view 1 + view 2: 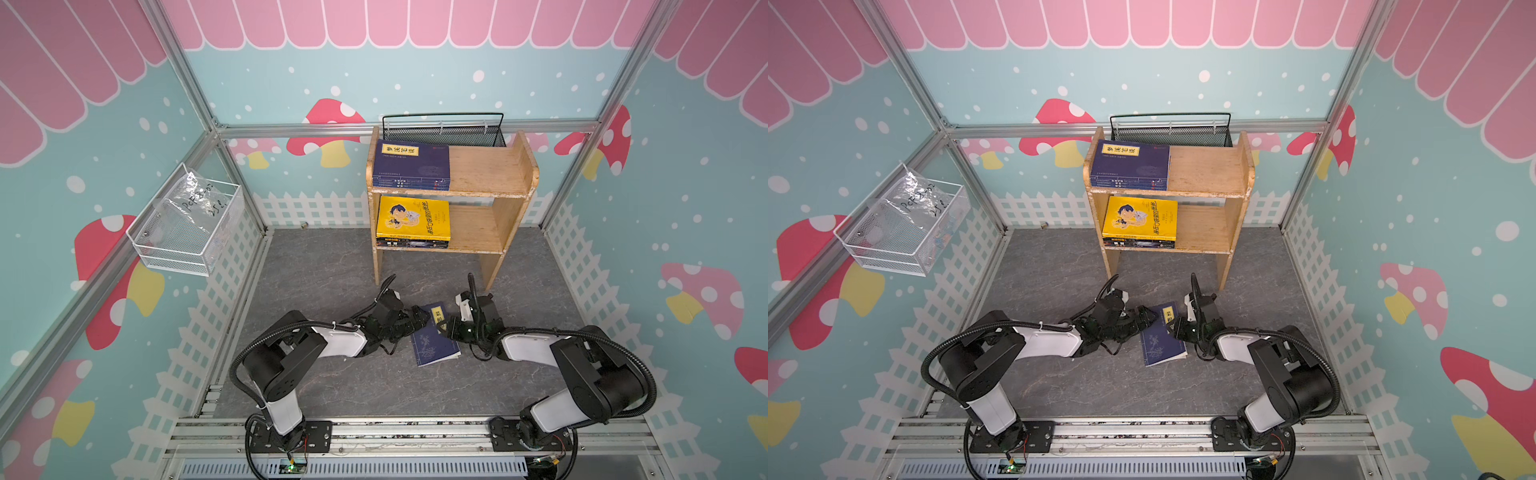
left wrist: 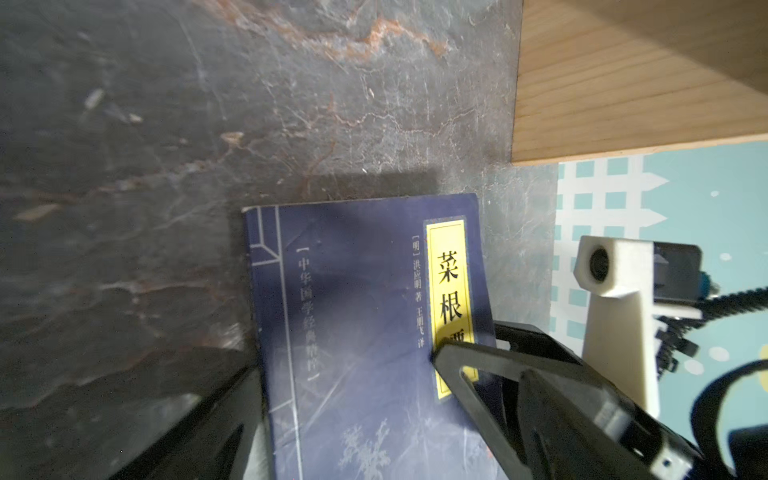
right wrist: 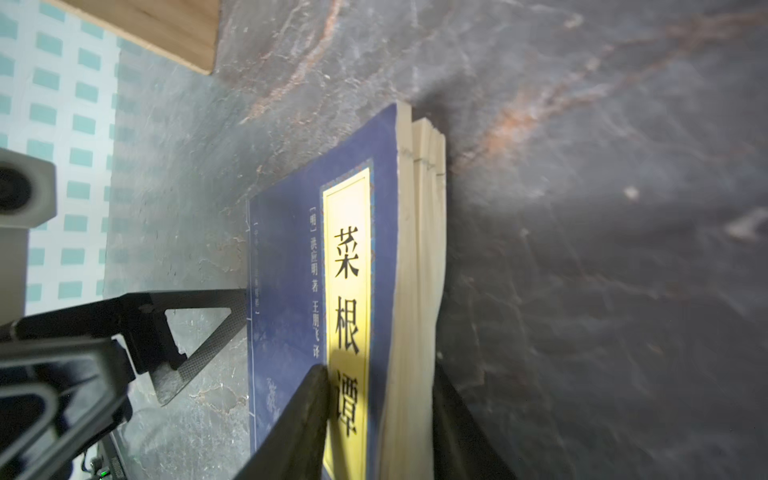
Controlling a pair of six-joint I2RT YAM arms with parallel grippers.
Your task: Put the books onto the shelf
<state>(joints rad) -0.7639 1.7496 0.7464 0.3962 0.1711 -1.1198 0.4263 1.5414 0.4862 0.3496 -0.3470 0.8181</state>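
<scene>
Straddling fore-edge of navy yellow-labelled paperback (image 1: 434,345) on grey floor (image 1: 332,270) before light wooden shelf (image 1: 512,199): right gripper (image 1: 444,327) part open around it, left gripper (image 1: 420,315) spread wide at spine (light, floppy; sag likely).

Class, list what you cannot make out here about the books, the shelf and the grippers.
- Books under the bright yellow paperback on the light wooden shelf: in both top views its cover hides them, and the spines are too small.
- Whether the right gripper pinches the navy yellow-labelled paperback: right wrist view, fingers blurred, cut by the frame edge.
- Black mesh basket, inside: top views, shelf blocks it.
</scene>
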